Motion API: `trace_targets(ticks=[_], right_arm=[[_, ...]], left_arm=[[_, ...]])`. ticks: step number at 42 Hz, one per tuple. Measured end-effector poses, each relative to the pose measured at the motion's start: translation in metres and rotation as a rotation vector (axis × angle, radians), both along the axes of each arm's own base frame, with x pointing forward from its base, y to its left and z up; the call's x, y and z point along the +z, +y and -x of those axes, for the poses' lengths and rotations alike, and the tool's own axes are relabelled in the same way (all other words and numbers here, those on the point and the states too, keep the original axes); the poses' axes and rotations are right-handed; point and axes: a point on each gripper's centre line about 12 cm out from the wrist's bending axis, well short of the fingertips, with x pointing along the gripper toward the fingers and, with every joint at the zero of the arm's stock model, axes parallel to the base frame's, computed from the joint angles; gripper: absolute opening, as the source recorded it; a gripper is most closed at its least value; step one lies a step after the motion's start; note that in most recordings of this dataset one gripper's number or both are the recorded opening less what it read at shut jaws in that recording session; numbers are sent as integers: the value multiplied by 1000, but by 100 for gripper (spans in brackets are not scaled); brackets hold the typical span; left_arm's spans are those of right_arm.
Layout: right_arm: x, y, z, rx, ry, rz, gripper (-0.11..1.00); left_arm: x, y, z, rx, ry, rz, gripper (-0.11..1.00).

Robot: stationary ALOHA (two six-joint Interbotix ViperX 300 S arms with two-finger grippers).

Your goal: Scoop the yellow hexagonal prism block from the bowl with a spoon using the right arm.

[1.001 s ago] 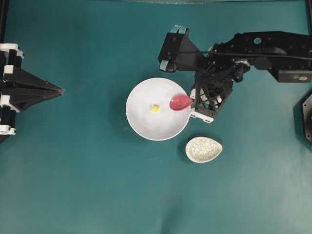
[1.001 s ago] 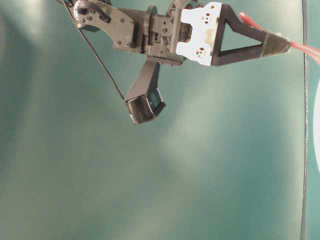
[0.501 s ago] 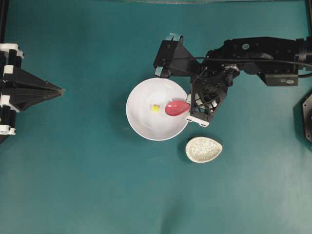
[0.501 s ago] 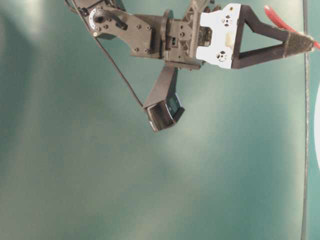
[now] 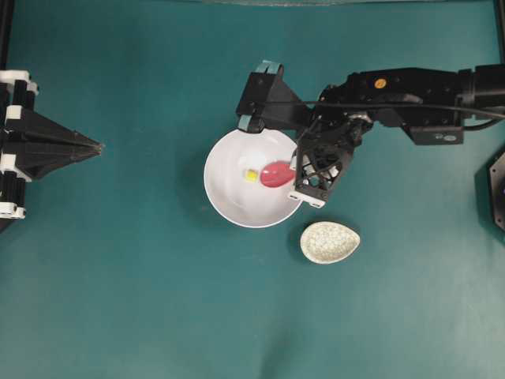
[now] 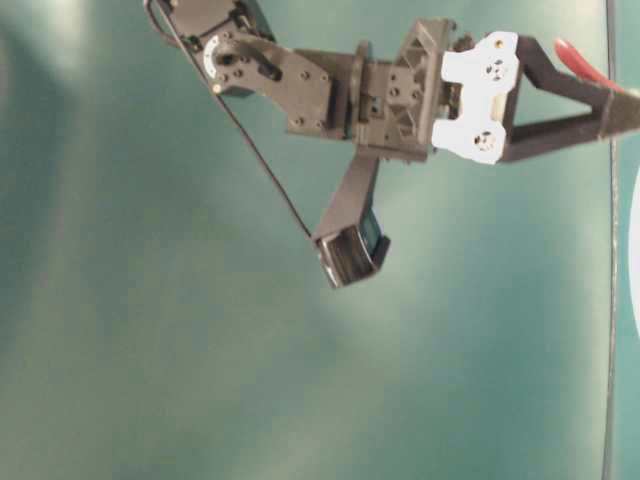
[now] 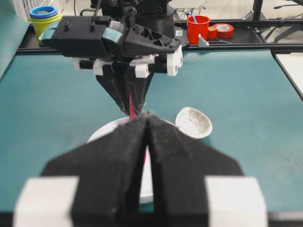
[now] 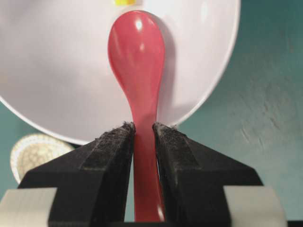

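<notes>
Far off to the left of the big round white bowl [image 5: 252, 178] the idle left gripper [image 5: 93, 146] just sits there, jaws pressed together on nothing. Inside the bowl, about the middle, there's the tiny yellow hexagonal block [image 5: 251, 175], with the glossy pink-red soup spoon [image 5: 276, 174] hanging right beside it on its right. The right gripper [image 8: 143, 137] has its jaws clamped on the spoon's handle. A small speckled off-white oval dish [image 5: 330, 242] lies just outside the bowl, lower right
</notes>
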Motion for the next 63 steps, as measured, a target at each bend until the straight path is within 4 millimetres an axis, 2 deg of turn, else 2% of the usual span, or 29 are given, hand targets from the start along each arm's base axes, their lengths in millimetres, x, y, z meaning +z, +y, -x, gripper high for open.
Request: trace_targets(ticks=[19,37,42,56,63], right_arm=[[7,-2,-25,-10,-156,28,23],[16,-1,-34,-29,-222,11,23],[25,-1,-33,-32,-245,14,23],[70,1,-22,-29,-349,24,23],[80,1,-16,-32,-373,26,23]], left_arm=[[0,0,0,0,2,0,0],[0,0,0,-2,2,0,0],[0,0,0,0,0,-1,0],[0,0,0,0,0,0,0],[0,0,0,0,0,0,0]])
